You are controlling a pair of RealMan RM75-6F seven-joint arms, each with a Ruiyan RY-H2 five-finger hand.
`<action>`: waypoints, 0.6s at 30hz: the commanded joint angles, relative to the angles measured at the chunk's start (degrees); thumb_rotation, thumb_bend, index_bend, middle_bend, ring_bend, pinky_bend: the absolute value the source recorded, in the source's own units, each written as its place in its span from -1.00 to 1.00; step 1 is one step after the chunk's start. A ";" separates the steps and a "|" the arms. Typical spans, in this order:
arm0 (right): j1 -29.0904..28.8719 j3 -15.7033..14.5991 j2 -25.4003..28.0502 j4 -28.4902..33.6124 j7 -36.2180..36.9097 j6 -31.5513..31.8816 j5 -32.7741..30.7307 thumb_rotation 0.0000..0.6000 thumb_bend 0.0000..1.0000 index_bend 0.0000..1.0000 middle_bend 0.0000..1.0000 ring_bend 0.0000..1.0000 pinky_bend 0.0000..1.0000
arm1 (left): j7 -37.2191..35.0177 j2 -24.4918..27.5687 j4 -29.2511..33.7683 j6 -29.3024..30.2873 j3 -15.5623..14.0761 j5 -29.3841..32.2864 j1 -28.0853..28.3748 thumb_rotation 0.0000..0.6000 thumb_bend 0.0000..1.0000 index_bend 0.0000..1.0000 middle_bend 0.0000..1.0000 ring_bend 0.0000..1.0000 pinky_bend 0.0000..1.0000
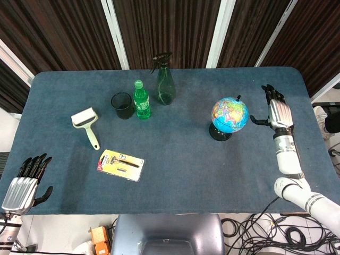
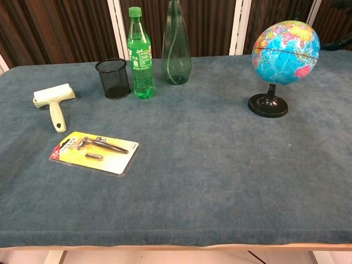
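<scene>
My right hand (image 1: pixel 278 113) stands beside the globe (image 1: pixel 229 113), fingers spread, holding nothing; re-grasping requires closing in.

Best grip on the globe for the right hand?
Probably the thin black stem, just above the round base of the globe, coming from its right side, where the open right hand stands apart. The ball is wide and sits on an axis, so it likely spins; the stem is narrow enough to close fingers around.
</scene>
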State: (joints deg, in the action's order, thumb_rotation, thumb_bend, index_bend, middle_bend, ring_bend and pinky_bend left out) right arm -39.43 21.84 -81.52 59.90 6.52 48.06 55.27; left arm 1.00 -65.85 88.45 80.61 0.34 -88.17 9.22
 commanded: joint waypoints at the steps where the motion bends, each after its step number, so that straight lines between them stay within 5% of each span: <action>1: -1.64 0.21 -1.87 -3.57 0.23 -1.80 -0.32 1.00 -0.64 -1.00 -1.00 -1.00 -1.00 | 0.35 -0.12 -0.06 -0.46 0.15 0.55 0.14 1.00 -0.28 -1.00 -1.00 -1.00 -0.91; 9: -1.49 -0.79 -2.24 -6.93 1.96 -1.73 2.34 1.00 -0.64 -1.00 -1.00 -1.00 -1.00 | 1.53 -0.47 0.12 -1.69 0.52 1.87 0.62 1.00 -0.28 -1.00 -1.00 -1.00 -0.91; 18: 7.87 -5.58 8.56 6.04 8.15 8.01 12.27 1.00 -0.66 -1.00 -1.00 -1.00 -1.00 | 1.37 -0.27 0.55 -0.88 -0.01 0.63 0.39 1.00 -0.28 -1.00 -1.00 -1.00 -0.91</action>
State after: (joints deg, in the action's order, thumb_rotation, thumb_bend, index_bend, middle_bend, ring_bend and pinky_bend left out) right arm -34.50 17.94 -76.39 61.80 12.25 53.44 64.61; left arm 2.39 -66.14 88.96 79.68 0.36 -87.50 9.62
